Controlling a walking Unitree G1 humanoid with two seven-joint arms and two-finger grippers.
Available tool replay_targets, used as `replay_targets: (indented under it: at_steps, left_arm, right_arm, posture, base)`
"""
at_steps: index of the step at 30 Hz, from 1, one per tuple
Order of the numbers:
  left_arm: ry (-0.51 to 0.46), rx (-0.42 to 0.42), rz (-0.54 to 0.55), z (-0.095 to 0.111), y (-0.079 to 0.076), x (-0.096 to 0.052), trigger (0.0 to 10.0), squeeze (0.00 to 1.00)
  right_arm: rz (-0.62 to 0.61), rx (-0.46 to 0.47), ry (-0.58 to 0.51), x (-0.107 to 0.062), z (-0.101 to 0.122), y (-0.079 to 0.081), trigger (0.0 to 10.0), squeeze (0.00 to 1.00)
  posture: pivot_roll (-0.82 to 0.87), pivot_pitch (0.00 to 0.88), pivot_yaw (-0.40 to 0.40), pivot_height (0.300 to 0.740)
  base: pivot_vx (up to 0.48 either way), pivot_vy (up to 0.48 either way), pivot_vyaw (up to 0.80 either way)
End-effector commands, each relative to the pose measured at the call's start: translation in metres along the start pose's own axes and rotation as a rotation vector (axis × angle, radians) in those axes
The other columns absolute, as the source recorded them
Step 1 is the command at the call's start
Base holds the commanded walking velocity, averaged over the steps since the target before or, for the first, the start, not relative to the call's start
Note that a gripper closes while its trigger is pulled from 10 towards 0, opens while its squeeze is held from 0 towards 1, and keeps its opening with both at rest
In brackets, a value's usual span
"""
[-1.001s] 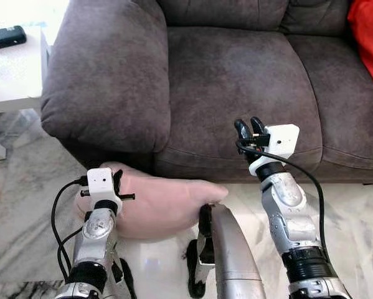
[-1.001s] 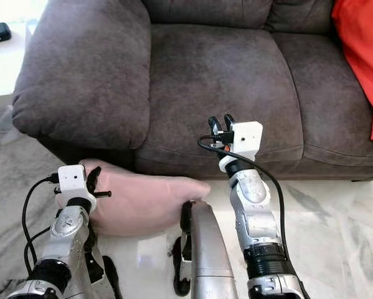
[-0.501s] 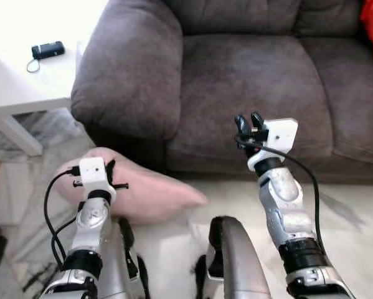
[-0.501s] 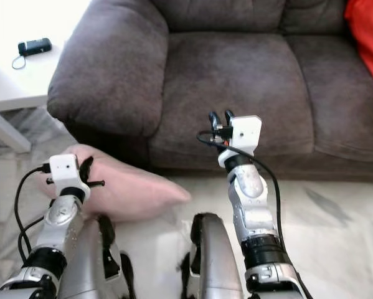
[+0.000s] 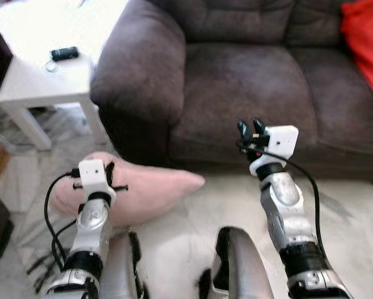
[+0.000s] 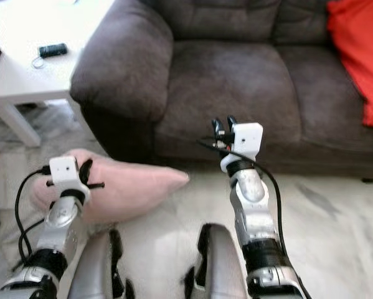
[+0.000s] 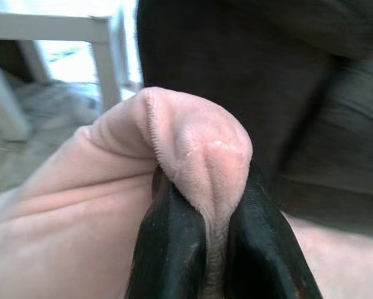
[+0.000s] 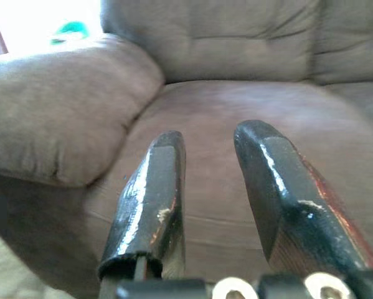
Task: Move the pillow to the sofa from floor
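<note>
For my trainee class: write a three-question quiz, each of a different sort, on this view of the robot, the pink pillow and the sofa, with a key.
1. True or false: the left gripper pinches a fold of the pink pillow.
2. Which is nearer the right gripper? A the brown sofa; B the white side table.
3. Fill in: the red cushion lies on the ____.

Key: 1 true. 2 A. 3 sofa.
</note>
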State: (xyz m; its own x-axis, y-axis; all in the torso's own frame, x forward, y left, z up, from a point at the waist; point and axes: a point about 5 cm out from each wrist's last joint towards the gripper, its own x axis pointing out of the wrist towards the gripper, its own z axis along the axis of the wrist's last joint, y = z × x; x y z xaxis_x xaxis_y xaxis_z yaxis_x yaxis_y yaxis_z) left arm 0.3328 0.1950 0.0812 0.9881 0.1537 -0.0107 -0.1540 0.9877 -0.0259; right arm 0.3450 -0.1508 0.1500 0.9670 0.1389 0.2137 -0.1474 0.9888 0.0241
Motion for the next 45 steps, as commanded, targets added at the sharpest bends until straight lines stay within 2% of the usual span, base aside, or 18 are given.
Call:
replay_targets:
  at_steps: [1, 10, 26, 45]
  left_arm:
    - [-0.091, -0.003, -0.001, 0.0173, 0.0004, 0.0053, 10.0, 0.0]
    - [-0.109, -0.009, 0.0, 0.018, 0.0005, 0.0015, 10.0, 0.0]
    - [-0.127, -0.002, -0.011, 0.0208, -0.0025, 0.0001, 10.0, 0.0]
    - [-0.119, 0.008, 0.0, 0.0198, 0.0021, -0.0006, 10.0, 0.0]
  right_arm:
    - [-0.015, 0.004, 0.014, -0.0017, -0.0045, -0.0025, 10.0, 0.0]
    - [-0.043, 0.018, 0.024, -0.0056, -0.0084, -0.0086, 10.0, 0.0]
    - [-0.047, 0.036, 0.016, -0.0061, -0.0086, -0.008, 10.0, 0.0]
    - [-0.043, 0.048, 0.003, -0.0016, -0.0067, -0.0048, 10.0, 0.0]
  posture:
    - [0.01, 0.087, -0.059, 0.524]
    - [0.01, 0.11, -0.066, 0.524]
    - [0.01, 0.12, -0.062, 0.524]
    - [0.02, 0.105, -0.06, 0.524]
  base:
    - [0.0, 0.0, 0.0]
    - [0.0, 0.0, 0.0]
    - [0.0, 0.0, 0.0]
    - [0.0, 0.0, 0.0]
